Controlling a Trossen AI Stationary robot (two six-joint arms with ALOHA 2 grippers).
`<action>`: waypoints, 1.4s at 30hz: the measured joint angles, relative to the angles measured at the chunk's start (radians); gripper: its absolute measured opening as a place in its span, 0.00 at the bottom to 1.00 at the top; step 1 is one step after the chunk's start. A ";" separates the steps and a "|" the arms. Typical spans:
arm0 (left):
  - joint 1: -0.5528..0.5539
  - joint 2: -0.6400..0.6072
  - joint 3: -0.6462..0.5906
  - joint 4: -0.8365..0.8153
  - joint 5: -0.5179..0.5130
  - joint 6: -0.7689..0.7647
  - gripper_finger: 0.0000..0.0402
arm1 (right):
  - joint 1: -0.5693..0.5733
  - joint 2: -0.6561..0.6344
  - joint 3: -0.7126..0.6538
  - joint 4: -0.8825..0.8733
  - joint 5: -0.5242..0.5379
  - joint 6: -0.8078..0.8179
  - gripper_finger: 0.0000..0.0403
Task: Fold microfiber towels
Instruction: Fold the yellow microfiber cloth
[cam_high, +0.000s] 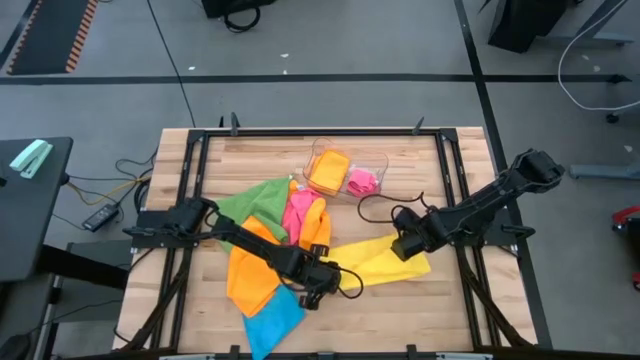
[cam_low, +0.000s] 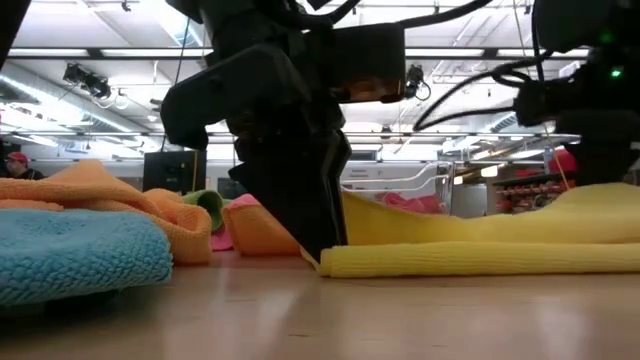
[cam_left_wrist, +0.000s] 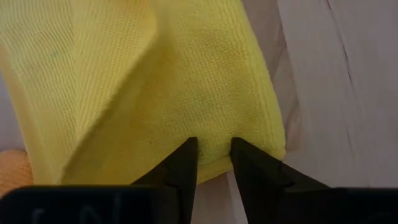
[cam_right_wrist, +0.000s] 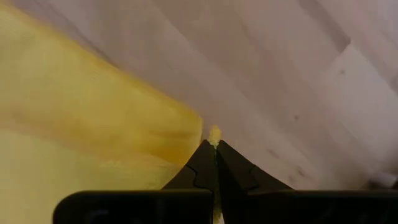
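A yellow towel (cam_high: 385, 262) lies as a long folded band on the wooden table (cam_high: 450, 310). My left gripper (cam_high: 328, 284) stands on its left end and is still part open. My right gripper (cam_high: 403, 248) is over its right end, shut on a corner. In the low view the band (cam_low: 450, 258) lies flat on the table and rises at the right (cam_low: 600, 205). Orange (cam_high: 252, 275), blue (cam_high: 270, 320), green (cam_high: 255, 200) and pink (cam_high: 298, 210) towels lie in a loose heap to the left. My left gripper has the yellow towel's end edge (cam_left_wrist: 212, 138) between its two fingers, close to a corner (cam_left_wrist: 277, 146). The fingers come from above, slanting down. That end (cam_low: 330, 262) rests on the table; how many layers lie between the fingers does not show. My right gripper holds a small tuft of the yellow towel's corner (cam_right_wrist: 214, 132) at the very ends of its shut fingers (cam_right_wrist: 202, 163), which point down. The towel (cam_right_wrist: 93, 124) trails away from the fingers over the table.
A clear plastic tray (cam_high: 378, 165) at the table's far middle holds a folded orange cloth (cam_high: 328, 170) and a pink one (cam_high: 360, 182). Black frame rails (cam_high: 455, 200) run along the table's sides. Bare wood shows at the near right.
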 joint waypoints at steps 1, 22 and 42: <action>-0.001 0.000 0.000 -0.001 0.000 0.000 0.27 | 0.001 0.000 0.000 -0.012 -0.029 -0.017 0.03; -0.004 -0.012 -0.005 -0.021 0.023 0.013 0.21 | -0.057 -0.007 0.224 -0.324 0.106 -0.310 0.41; -0.123 -0.103 -0.006 -0.162 -0.286 0.442 0.33 | 0.225 0.011 0.216 0.295 0.360 -0.496 0.42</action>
